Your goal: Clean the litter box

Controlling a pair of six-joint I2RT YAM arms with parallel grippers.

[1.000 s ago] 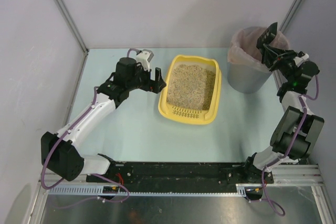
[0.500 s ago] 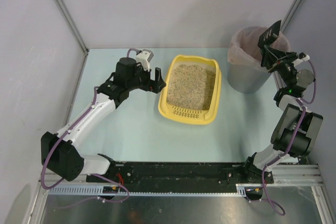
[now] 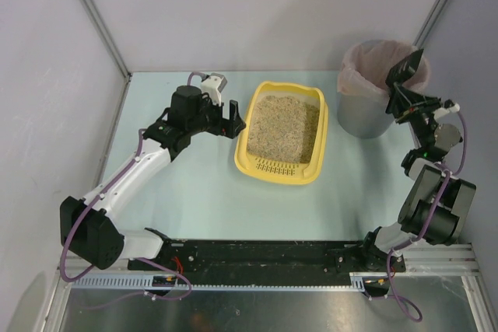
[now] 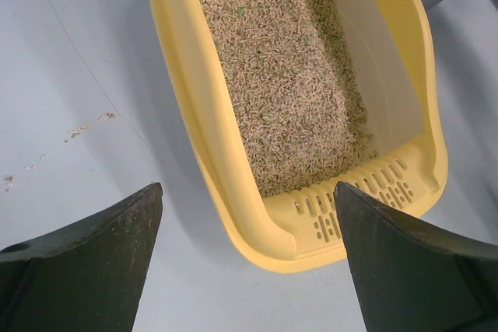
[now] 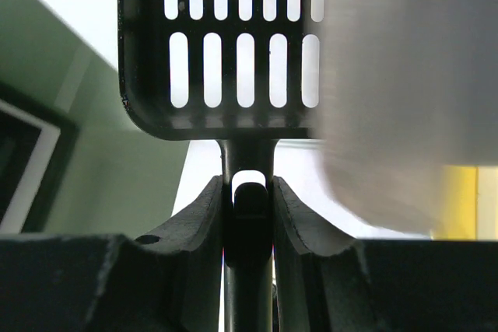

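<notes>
Right end effector [image 5: 248, 192] is clamped on the scoop [image 5: 233, 52] handle, over the bin [image 3: 366, 110] at 2 o'clock, I'd guess for dumping. Left end effector [image 3: 232, 118] hangs wide open and empty at 9 o'clock of the litter box [image 3: 278, 167], which sits in the middle of the bench [image 3: 194, 192], probably to steady it.

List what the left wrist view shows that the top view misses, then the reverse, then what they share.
Left wrist only: green flecks in the litter and stray grains on the table. Top only: the right gripper shut on the scoop at the bin. Both: the litter box and the open left gripper.
</notes>
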